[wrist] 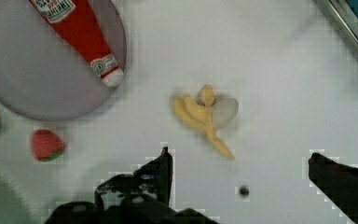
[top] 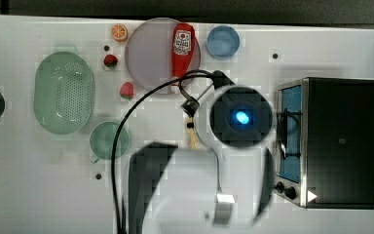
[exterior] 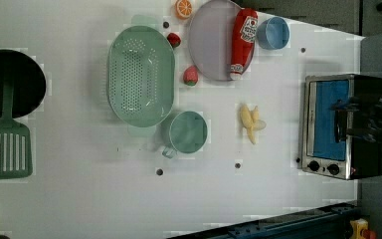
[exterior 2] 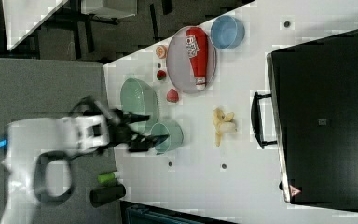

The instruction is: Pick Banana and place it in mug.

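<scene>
The banana [wrist: 204, 115], pale yellow and partly peeled, lies on the white table between the plate and the toaster oven. It is also seen in the left view [exterior: 251, 122] and the right view [exterior 2: 223, 122]. The sage-green mug [exterior: 188, 132] stands upright beside the colander, a short way from the banana, and appears in the top view [top: 108, 140] and right view [exterior 2: 173, 136]. My gripper [wrist: 240, 175] hangs above the table with its fingers [wrist: 161, 170] wide apart and nothing between them. The banana lies just beyond the fingertips, apart from them. In the top view my arm covers most of the banana.
A grey plate [exterior: 210, 47] carries a red ketchup bottle [exterior: 243, 40]. Nearby are a blue bowl [exterior: 273, 33], a green colander [exterior: 140, 74], two strawberries [exterior: 191, 75], and an orange slice [exterior: 183, 7]. A toaster oven [exterior: 340, 124] stands beside the banana. A black pan [exterior: 10, 82] and green spatula [exterior: 5, 149] lie far off.
</scene>
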You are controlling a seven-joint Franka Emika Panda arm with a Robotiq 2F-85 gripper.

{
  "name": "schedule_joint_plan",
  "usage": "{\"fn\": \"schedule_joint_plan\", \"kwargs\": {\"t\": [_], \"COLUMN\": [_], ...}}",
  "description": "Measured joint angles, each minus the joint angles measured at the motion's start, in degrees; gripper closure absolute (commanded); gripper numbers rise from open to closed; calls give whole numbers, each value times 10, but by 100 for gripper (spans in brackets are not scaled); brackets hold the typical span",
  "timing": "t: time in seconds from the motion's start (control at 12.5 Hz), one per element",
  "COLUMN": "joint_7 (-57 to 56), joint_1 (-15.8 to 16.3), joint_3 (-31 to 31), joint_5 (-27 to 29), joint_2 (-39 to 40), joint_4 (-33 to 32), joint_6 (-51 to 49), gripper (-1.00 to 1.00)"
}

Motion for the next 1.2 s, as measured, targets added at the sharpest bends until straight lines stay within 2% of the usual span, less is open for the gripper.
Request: {"fn": "schedule_joint_plan", "kwargs": {"t": [0.24,0.56,0.72,0.96,1.2], "joint_7": [-92,-235,-270,-279,-279], "joint_1": [5,17,16,13,16], "joint_3": [1,-7,-5,5,13], "joint_5": [9,16,16,8,9], "joint_2": [83,121,145,235,273], "joint_4": [-43,-97,-106,-103,-114], "joint_6": [107,177,180,224,257], "gripper": [-100,-100,-100,-100,-100]}}
